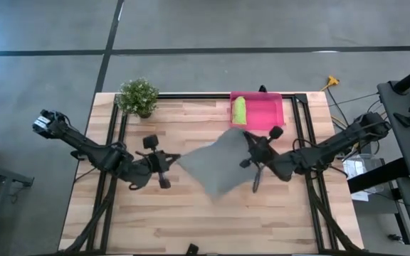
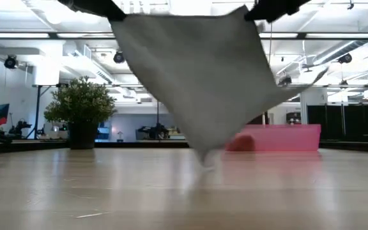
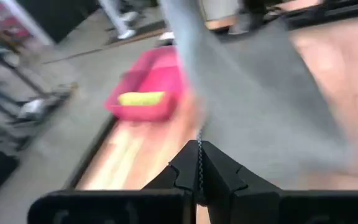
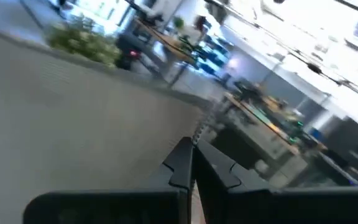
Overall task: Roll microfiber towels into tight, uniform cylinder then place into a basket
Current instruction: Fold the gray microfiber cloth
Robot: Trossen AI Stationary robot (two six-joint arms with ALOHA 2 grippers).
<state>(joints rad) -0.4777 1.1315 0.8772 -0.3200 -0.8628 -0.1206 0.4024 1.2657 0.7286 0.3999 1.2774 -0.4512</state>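
Grey towel held up between both grippers over the table's middle.

The left gripper (image 1: 171, 161) and the right gripper (image 1: 251, 146) were each clamped on a corner of the grey towel (image 1: 218, 162), which hung stretched above the table (image 1: 191, 220) (its lowest corner just off the wood in the low view). The pink basket (image 1: 267, 114) sat at the far edge toward the right corner, with the rolled lime green towel (image 1: 239, 109) inside; a potted plant (image 1: 138, 96) stood by the far left corner.
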